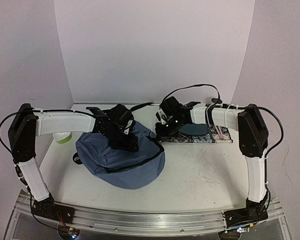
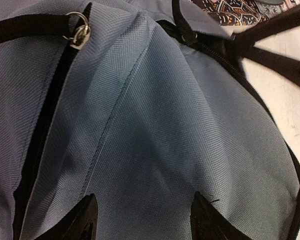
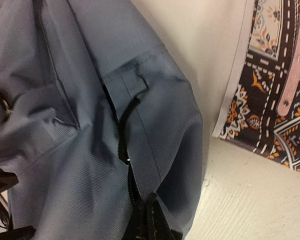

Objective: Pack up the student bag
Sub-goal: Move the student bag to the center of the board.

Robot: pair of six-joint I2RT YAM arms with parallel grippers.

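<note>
Opening the student bag (image 1: 121, 162) looks like the step in hand. It slumps on the left half of the table (image 1: 210, 172), its slate-blue fabric creased and one black zip seemingly parted. The right gripper (image 3: 147, 222) is clamped tight at a zip seam (apparently pinching it), while the left gripper (image 2: 145, 225) hovers spread over the fabric, holding nothing. Next, the mouth needs pulling wide

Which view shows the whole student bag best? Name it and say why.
Top external: the student bag lies whole on the table, nearly all its outline visible. The left wrist view shows only close fabric, a zipper and a metal ring; the right wrist view only one fabric end beside a patterned book.
</note>
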